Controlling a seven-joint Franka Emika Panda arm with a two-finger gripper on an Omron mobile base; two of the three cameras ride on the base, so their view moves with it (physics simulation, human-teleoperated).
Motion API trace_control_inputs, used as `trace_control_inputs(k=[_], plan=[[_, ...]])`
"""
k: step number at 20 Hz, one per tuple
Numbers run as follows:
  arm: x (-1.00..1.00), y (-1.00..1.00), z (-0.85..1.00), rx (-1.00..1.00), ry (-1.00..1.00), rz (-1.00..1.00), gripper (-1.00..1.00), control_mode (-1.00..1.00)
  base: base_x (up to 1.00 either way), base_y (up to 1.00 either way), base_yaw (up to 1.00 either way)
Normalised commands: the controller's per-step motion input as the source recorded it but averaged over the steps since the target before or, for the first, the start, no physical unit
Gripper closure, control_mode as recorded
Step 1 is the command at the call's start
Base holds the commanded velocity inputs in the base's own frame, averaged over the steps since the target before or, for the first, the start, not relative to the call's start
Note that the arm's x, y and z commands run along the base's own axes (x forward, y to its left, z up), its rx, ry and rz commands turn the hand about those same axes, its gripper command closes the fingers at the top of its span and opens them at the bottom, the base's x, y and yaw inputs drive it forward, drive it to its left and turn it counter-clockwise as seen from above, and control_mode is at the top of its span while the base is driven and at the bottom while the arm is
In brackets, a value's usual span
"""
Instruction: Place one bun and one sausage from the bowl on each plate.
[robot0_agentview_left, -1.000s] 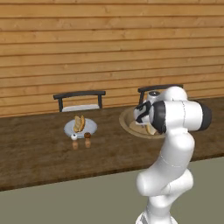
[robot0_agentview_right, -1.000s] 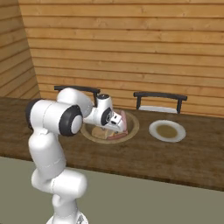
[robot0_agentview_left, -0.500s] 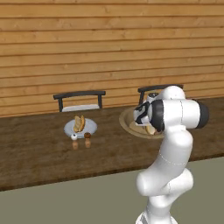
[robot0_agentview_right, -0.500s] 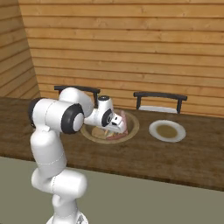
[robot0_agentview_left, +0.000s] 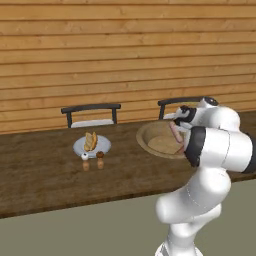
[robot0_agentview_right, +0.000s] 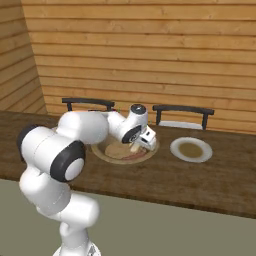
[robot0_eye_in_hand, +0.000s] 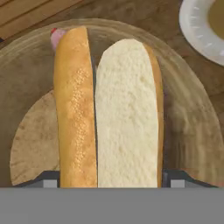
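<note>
The tan wooden bowl sits mid-counter. My gripper hovers just over it, shut on a split bun that lies lengthwise between the fingers. Behind the bun, a pink sausage rests in the bowl beside a flat tan round. The left plate carries a bun. On the right plate lies a flat brownish thing.
Salt and pepper shakers stand just in front of the left plate. Two dark chairs stand behind the wooden counter, against a plank wall. My own arm blocks the bowl's right side in the left base view.
The gripper has moved a little to the right over the bowl, toward the right plate, with the bun between its fingers. Plates and shakers have not moved.
</note>
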Motion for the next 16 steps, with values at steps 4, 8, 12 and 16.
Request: trace_control_inputs(k=[4,8,12,16], plan=[[-0.76,-1.00,0.75,0.14,0.02,-0.28,1.00,-1.00,0.00,0.00,0.00],[-0.10,-1.00,0.91,0.08,0.26,-0.42,1.00,-1.00,0.00,0.00,0.00],[0.39,-1.00,0.07,-0.01,0.24,-0.42,1.00,-1.00,0.00,0.00,0.00],[0.12,-0.62,-0.50,-0.06,0.10,-0.30,1.00,-1.00,0.00,0.00,0.00]])
